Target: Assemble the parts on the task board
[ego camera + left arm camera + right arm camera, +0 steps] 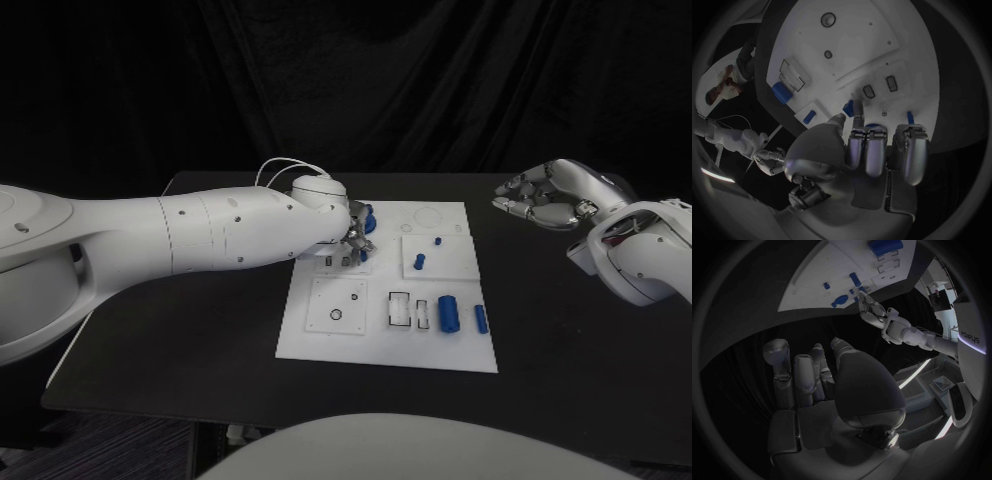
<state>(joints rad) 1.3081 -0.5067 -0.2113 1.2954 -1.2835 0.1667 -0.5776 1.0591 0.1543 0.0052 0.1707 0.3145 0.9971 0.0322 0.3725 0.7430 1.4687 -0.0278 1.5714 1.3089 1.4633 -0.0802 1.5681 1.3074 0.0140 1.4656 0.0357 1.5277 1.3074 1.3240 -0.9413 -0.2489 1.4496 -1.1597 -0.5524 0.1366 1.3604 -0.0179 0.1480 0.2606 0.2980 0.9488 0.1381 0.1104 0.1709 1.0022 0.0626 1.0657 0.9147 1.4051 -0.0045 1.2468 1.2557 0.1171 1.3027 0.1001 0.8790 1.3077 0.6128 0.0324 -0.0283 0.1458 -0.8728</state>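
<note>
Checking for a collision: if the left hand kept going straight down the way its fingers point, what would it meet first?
Most likely the task board: the left hand hovers over its slotted plate, fingers aimed at it beside a blue part. Depth is unclear.

Light falls from above onto the white task board (pixel 389 300), the brightest surface in the head view; the table and backdrop from nine through three o'clock stay near black. Both wrist views are dim, bending straight edges toward the rim, which fades dark. The near fingers (pixel 870 150) look soft
</note>
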